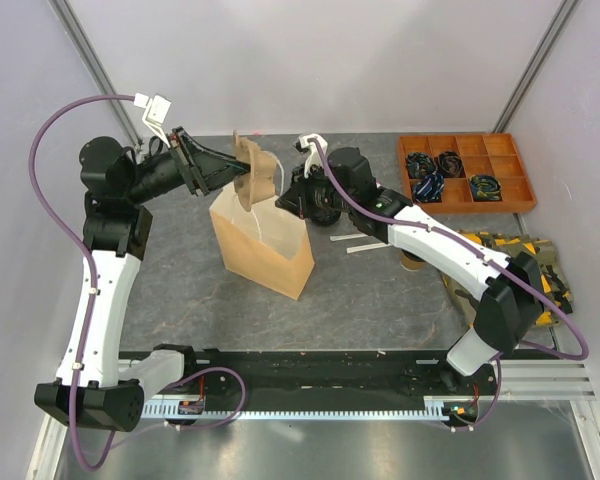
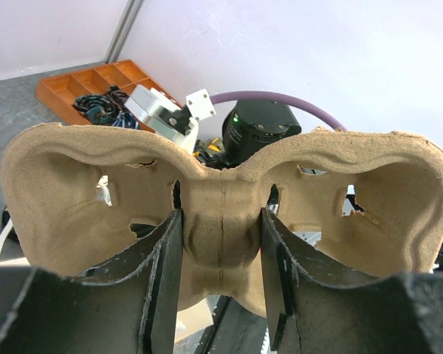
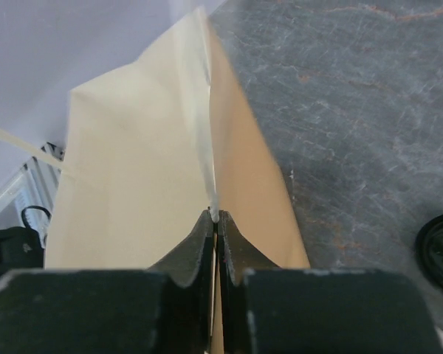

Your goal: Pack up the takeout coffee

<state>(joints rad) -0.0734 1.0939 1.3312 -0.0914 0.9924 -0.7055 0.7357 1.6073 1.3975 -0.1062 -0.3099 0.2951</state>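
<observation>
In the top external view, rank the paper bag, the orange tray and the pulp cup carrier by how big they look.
1-2. Orange tray and paper bag: they look about alike. The bag stands up toward the camera, so I leave them unranked.
3. Cup carrier: clearly smallest, seen partly edge-on.

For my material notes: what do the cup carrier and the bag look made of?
The cup carrier looks like moulded paper pulp: matt, fuzzy brown surface, ragged cut-outs. The bag is probably kraft paper: smooth tan faces, sharp fold creases.
</observation>
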